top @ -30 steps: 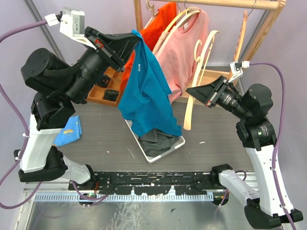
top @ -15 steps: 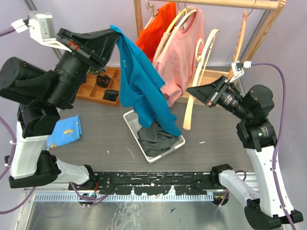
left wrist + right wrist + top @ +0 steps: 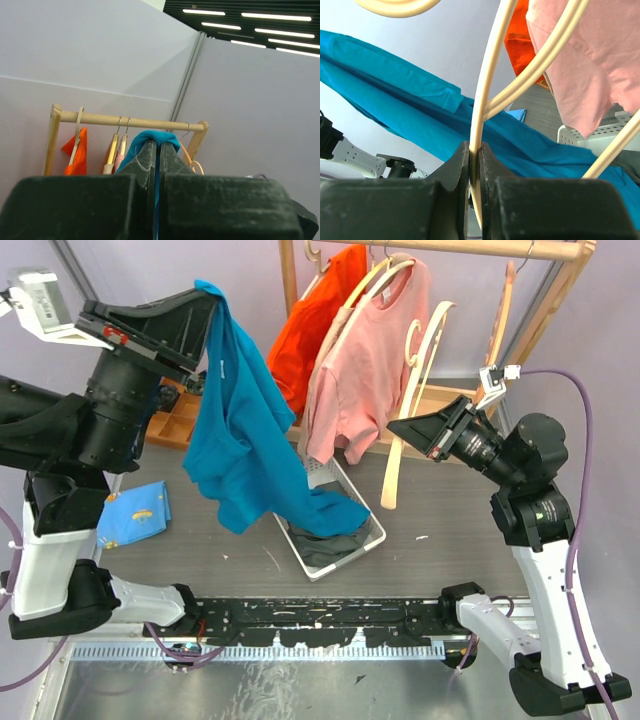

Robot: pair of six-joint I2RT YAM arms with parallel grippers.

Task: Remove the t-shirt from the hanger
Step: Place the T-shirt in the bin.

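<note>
While the left gripper [image 3: 208, 295] pinches the teal cloth t-shirt [image 3: 240, 440] and the right gripper [image 3: 395, 427] clamps the cream wooden hanger [image 3: 389, 485], the hem draped over the white plastic basket [image 3: 372, 526] may snag its rim.

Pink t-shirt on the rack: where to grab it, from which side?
Pinch the pink t-shirt at its free-hanging lower hem, coming from the near, table side. It hangs loose there; the orange garment crowds its left, and the right gripper holds a bare hanger on its right.
</note>
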